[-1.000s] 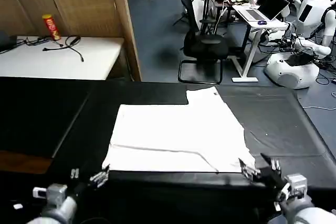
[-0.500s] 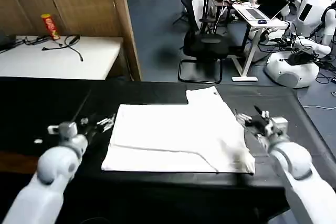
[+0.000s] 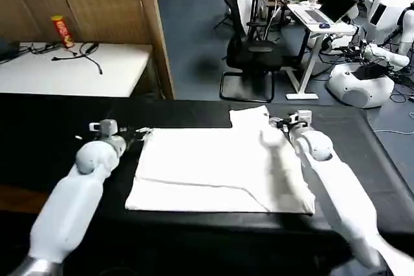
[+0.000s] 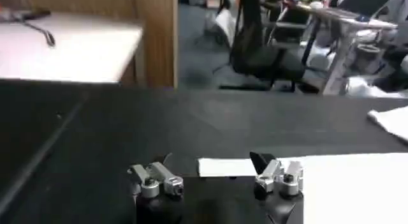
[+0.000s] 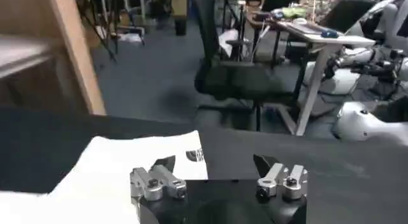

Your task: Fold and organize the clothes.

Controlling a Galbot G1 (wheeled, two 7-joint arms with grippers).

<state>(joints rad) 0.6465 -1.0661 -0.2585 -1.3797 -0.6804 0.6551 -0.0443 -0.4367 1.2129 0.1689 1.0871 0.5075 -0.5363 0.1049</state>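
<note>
On the black table [image 3: 362, 153]: white T-shirt [image 3: 220, 169] lying flat, partly folded, a crease line running across its near part, one sleeve [image 3: 249, 116] sticking out at the far edge.

Left gripper [image 3: 138, 135]: now at the shirt's far left corner, fingers spread and holding nothing; in the left wrist view [image 4: 215, 175] the corner of the white cloth sits between the two fingertips.

Right gripper [image 3: 279, 123]: now at the far right of the shirt, just beside the protruding sleeve; fingers spread, holding nothing; in the right wrist view [image 5: 215, 173] poised over the sleeve's edge, a small dark printed mark [image 5: 194, 155] visible on the cloth between the tips.

Just changed: a second ago both grippers low at the near table edge, off the near corners of the shirt; half a second ago halfway along its sides; now both extended to the far edge. Shirt itself unmoved across all three moments.

Meaning for the task: near-edge fold apparently finished and released; reach to the far corners suggests a grasp there comes next, probably to bring the far part over toward the near edge.

Watch for: right side less tidy, since the sleeve juts past the straight far edge; a pinch taking only the sleeve could leave the body behind.

Background: office chair [image 3: 249, 56], side table [image 3: 77, 69] with a red can [image 3: 61, 32]; no part in the task.
</note>
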